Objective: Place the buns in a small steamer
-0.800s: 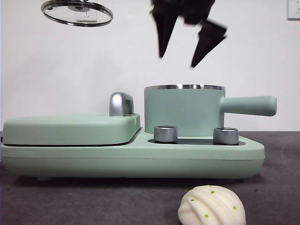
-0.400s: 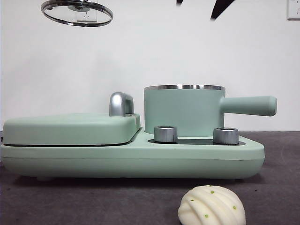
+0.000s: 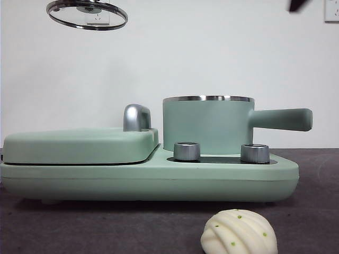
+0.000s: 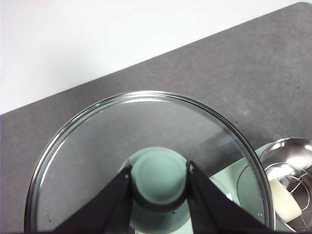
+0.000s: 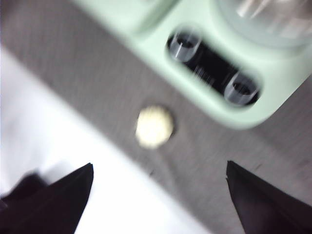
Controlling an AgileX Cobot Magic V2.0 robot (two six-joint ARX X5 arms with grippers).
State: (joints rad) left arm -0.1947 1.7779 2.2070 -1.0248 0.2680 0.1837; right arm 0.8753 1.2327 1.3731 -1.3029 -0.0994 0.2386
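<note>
Right gripper (image 5: 158, 195) risen, fingers spread; left gripper (image 4: 158, 183) clamping glass lid's (image 4: 87, 161) knob; pleated bun (image 3: 239, 232) untouched.

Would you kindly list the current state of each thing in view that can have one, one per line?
Small steamer: uncovered, on the appliance base.
Glass lid: lifted, held high by its knob.
Smooth bun: inside the steamer.
Pleated bun: on the table, in front of the appliance.
Griddle lid: closed.
Left gripper: shut on the lid's knob.
Right gripper: open, empty, high above the table.
</note>
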